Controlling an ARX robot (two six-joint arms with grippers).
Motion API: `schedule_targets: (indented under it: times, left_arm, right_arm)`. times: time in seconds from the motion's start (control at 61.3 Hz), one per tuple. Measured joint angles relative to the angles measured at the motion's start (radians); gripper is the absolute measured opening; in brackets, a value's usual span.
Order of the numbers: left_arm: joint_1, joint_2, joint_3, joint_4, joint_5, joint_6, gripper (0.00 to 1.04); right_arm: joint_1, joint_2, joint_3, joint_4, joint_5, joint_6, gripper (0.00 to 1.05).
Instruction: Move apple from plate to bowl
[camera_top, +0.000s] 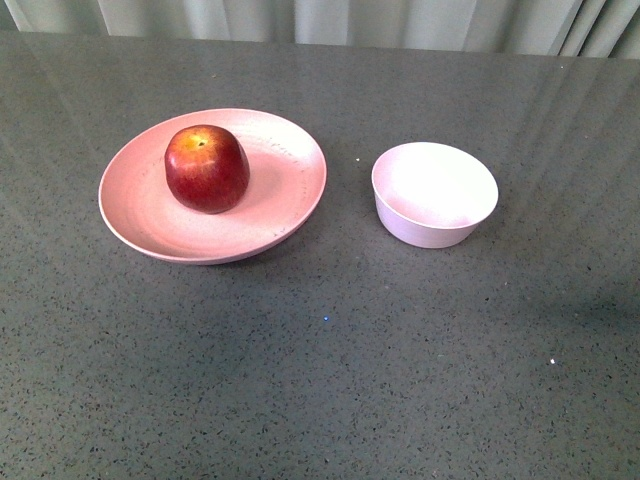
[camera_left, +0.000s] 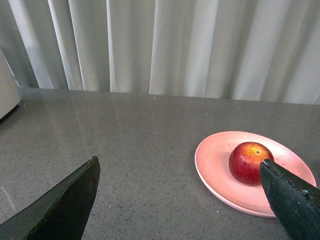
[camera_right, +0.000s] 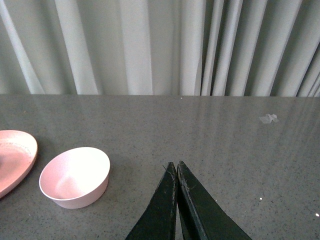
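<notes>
Grey speckled countertop (camera_top: 320, 380), bare along the near edge in the front view; neither arm shows there.

Left gripper (camera_left: 180, 161): seen from its wrist camera, jaws spread wide, nothing between them. Both dark fingers (camera_left: 70, 200) are clear of the counter and point toward the curtain. One finger overlaps the plate's near rim in that view, its tip just beside the apple. Can't tell if it touches either.

Right gripper (camera_right: 176, 164): fingers pressed together tip to tip, gripping nothing, over bare counter, also aimed toward the curtain. The bowl sits off to its side, apart from it.

Mid-table: plate (camera_top: 140, 215) on the left, bowl (camera_top: 435, 195) on the right, near each other but not touching. Apple (camera_top: 207, 168) is on the plate, upright, stem dimple up, slightly toward the plate's far-left part. The bowl holds nothing.

Far side: small clear scrap (camera_right: 268, 118) on the counter in the right wrist view. Pale grey pleated curtain (camera_top: 300, 20) runs along the far edge. A white object (camera_left: 7, 90) sits at the frame edge in the left wrist view; can't identify it.
</notes>
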Motion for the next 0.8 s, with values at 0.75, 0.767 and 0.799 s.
schedule_targets:
  times: [0.75, 0.767, 0.799]
  left_arm:
    - [0.000, 0.000, 0.000, 0.000, 0.000, 0.000, 0.96]
    - [0.000, 0.000, 0.000, 0.000, 0.000, 0.000, 0.96]
    - [0.000, 0.000, 0.000, 0.000, 0.000, 0.000, 0.96]
  right_arm:
    - [0.000, -0.381, 0.001, -0.388, 0.000, 0.000, 0.02]
    - [0.000, -0.384, 0.001, -0.389, 0.000, 0.000, 0.02]
    - [0.000, -0.386, 0.000, -0.391, 0.000, 0.000, 0.02]
